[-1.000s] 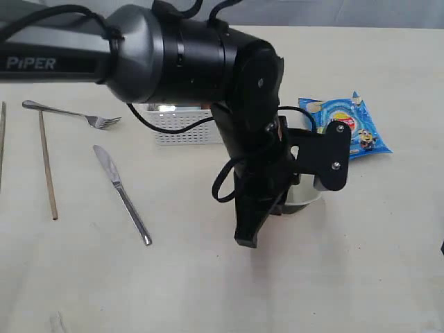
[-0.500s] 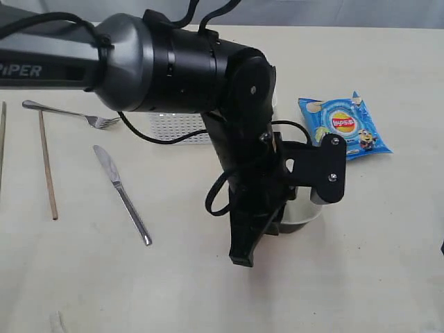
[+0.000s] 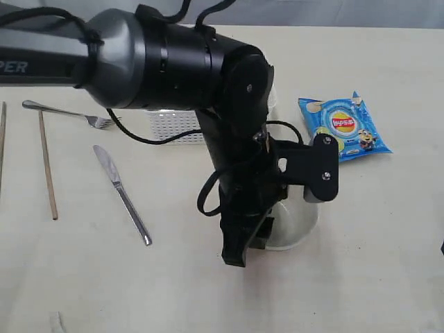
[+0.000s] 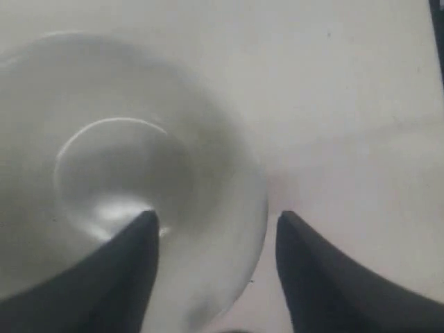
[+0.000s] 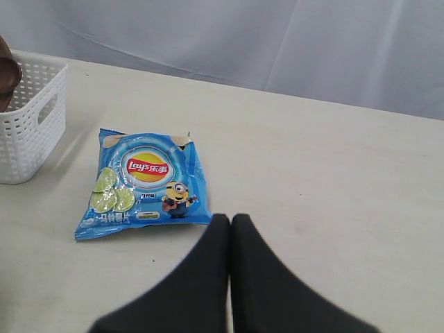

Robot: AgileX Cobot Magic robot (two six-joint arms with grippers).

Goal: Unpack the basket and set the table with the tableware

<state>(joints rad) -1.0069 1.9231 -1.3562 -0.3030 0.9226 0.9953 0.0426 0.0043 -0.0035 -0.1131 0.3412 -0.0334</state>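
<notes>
A pale greenish-white bowl (image 3: pixel 300 223) (image 4: pixel 125 159) rests on the cream table (image 3: pixel 361 263), half hidden behind my left arm (image 3: pixel 236 139). My left gripper (image 4: pixel 216 215) is open astride the bowl's rim, one finger inside the bowl and one outside, neither pressing it. The white basket (image 3: pixel 173 125) (image 5: pixel 28 125) stands behind the arm, with a brown rounded edge (image 5: pixel 5 73) showing in it. A fork (image 3: pixel 69 113), a knife (image 3: pixel 121 191) and a chopstick (image 3: pixel 47 166) lie at the left. My right gripper (image 5: pixel 231 218) is shut and empty above bare table.
A blue chip bag (image 3: pixel 343 127) (image 5: pixel 142 182) lies to the right of the basket, just beyond the right gripper's tips. A second thin stick (image 3: pixel 2 139) lies at the far left edge. A white curtain hangs behind the table.
My left arm has moved level toward the near edge with the bowl. Its jaws have opened and let go of the bowl's rim. The right gripper has not moved.
</notes>
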